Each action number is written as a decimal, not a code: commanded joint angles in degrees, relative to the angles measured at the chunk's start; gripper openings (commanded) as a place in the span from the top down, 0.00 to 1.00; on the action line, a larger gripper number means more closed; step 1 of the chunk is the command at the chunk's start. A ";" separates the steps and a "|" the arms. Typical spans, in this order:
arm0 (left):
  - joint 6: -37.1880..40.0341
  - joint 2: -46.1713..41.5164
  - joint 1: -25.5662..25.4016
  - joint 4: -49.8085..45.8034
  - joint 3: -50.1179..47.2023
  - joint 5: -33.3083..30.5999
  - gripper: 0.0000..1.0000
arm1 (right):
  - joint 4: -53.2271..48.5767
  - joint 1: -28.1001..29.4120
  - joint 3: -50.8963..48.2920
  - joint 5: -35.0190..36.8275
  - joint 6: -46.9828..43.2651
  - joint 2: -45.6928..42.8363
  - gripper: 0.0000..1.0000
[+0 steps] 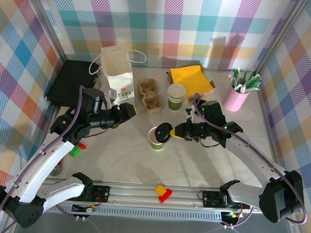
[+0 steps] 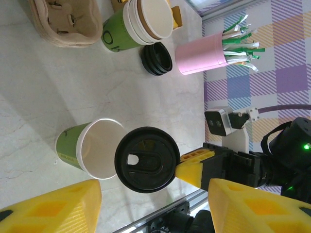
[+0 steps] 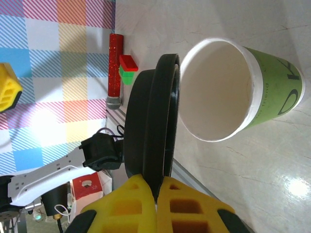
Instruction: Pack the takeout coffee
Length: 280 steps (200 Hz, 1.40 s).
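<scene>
The green cup [image 1: 156,140] stands upright and lidless on the table [image 1: 205,167], near its middle, between the two grippers and on the near side of the cardboard cup carrier [image 1: 150,95]. Its white inside is bare as far as the right wrist view shows. The right gripper [image 1: 178,131] is pinching the black lid [image 1: 164,131] by its edge between yellow fingers [image 3: 194,208]. The lid is held tilted against the side of the cup's rim nearest that arm and is not seated on it; whether lid and rim touch cannot be determined. The left gripper [image 1: 129,112] hovers left of the cup and apart from it, with fingers spread wide and nothing between them. The white paper bag [image 1: 117,72] stands upright at the far left, well apart from the cup. A stack of lidless cups [image 1: 175,96] stands just right of the carrier, with a small stack of black lids [image 2: 156,58] lying flat beside it. A pink cup of straws [image 1: 236,97] stands at the far right.
</scene>
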 commanded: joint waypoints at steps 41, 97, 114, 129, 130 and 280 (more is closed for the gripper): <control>-0.82 -1.29 0.53 1.51 -1.03 0.58 0.41 | 4.76 -0.42 -1.76 -1.11 1.87 3.68 1.00; -0.97 -1.20 0.54 1.59 -1.29 0.49 0.41 | 6.80 -0.42 -2.67 -1.24 1.08 7.74 0.97; -1.23 -1.20 0.53 1.51 -1.36 0.53 0.41 | 6.89 -0.42 -2.76 -1.00 0.92 8.39 0.92; -2.06 -1.07 0.54 1.80 -1.56 0.77 0.41 | 5.80 -0.33 -2.41 -0.46 0.23 8.92 0.85; -2.11 -1.05 0.53 1.83 -1.56 0.76 0.41 | 5.73 -0.33 -2.40 -0.43 0.17 8.93 0.84; -3.75 -0.45 0.53 2.91 -2.08 1.63 0.44 | 5.91 0.98 -0.37 2.66 -1.52 13.54 0.70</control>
